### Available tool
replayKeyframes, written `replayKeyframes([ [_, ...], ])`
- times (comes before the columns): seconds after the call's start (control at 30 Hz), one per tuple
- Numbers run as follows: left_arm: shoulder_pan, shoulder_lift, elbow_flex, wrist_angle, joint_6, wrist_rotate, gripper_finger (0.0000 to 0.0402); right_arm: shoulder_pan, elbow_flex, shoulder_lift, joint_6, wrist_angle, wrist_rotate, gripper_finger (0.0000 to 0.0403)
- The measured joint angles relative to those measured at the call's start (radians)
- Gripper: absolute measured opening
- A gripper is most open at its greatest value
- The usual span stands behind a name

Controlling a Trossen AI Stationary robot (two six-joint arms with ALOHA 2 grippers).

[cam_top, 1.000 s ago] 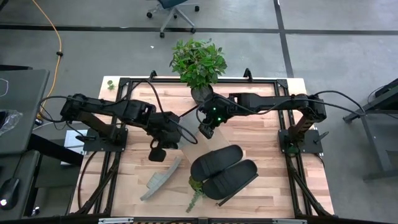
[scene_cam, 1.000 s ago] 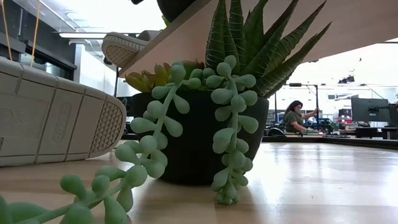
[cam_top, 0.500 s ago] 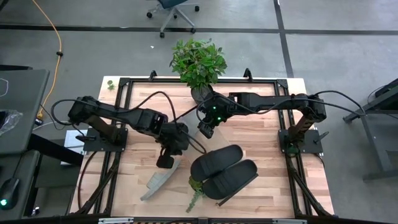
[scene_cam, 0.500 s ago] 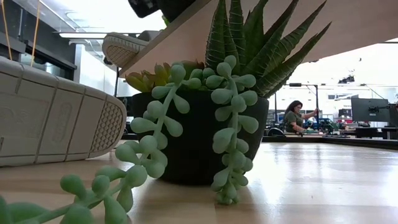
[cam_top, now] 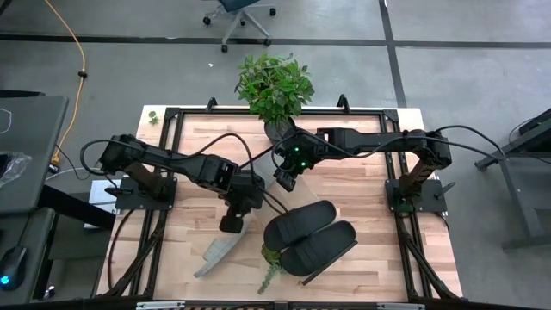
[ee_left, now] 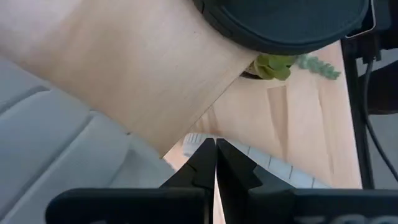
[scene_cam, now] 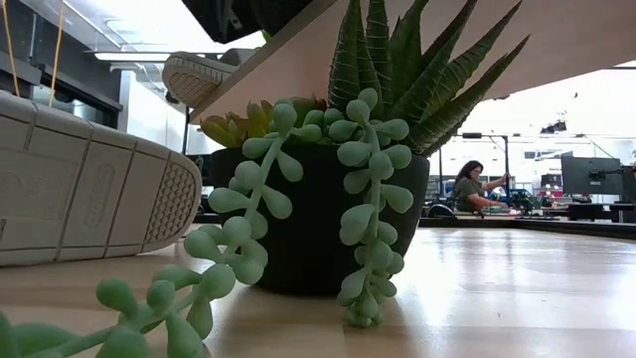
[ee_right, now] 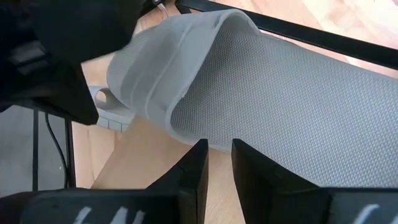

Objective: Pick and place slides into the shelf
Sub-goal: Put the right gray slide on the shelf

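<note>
Since one second ago, the left arm has extended across the table toward the middle. Its left gripper [cam_top: 229, 224] has moved from beside the upper end of the grey sandal [cam_top: 220, 250] to a position over that end, close to the pair of black sandals [cam_top: 308, 234]. The arm's elbow has shifted inward accordingly. In the low view, a dark part of an arm [scene_cam: 234, 15] has come into the top edge above the tilted board [scene_cam: 298, 50], where only a small piece showed before.
</note>
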Motion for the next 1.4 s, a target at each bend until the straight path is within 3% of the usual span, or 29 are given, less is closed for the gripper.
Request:
replayKeyframes([
  [0.33, 0.0, -0.001, 0.001, -0.095, 0.015, -0.055, 0.0003, 0.0, 0.0, 0.0, 0.001, 0.001, 0.004, 0.0062],
  [1.4, 0.0, -0.002, 0.001, -0.108, 0.011, -0.186, 0.0003, 0.0, 0.0, -0.001, 0.011, 0.001, 0.03, 0.0062],
])
